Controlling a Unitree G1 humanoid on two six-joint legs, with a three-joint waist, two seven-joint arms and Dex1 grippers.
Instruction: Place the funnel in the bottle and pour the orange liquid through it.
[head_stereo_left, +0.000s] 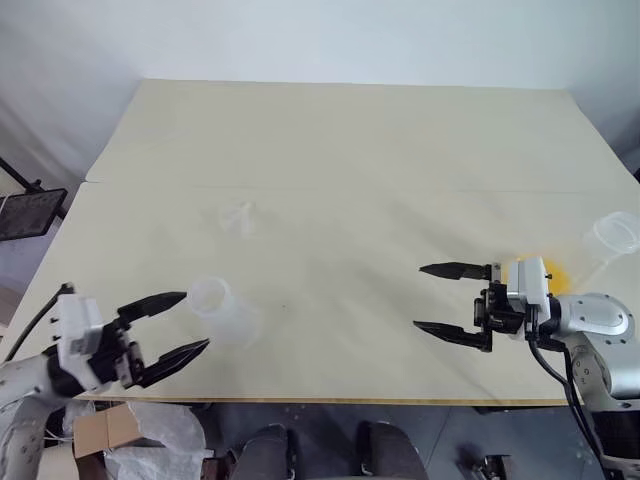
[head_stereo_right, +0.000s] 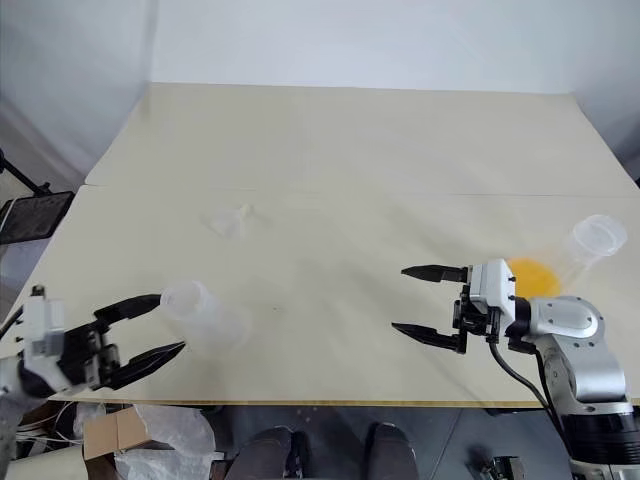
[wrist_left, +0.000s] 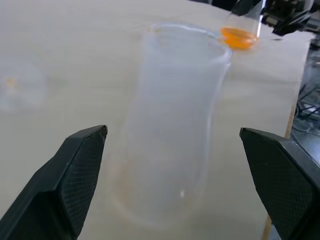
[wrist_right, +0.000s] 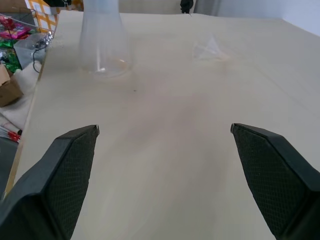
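Left eye view: the bottle (head_stereo_left: 222, 310) stands upright just ahead of the left gripper (head_stereo_left: 175, 323), whose jaws are spread wide and empty. The funnel (head_stereo_left: 240, 216) lies further up the table. The right gripper (head_stereo_left: 440, 300), likewise wide and empty, is well apart; the left arm is judged nearer.

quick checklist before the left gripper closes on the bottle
1. Left gripper open: ok, its fingers stand wide just short of the bottle.
2. Bottle upright on the table: ok.
3. Bottle mouth free: ok, nothing sits in it.
4. Funnel in the bottle: not ok, it lies apart on the table, farther back.
5. Orange liquid ready: ok, in the flask near the right edge, no spill seen.
6. Right gripper free: ok, open and holding nothing.
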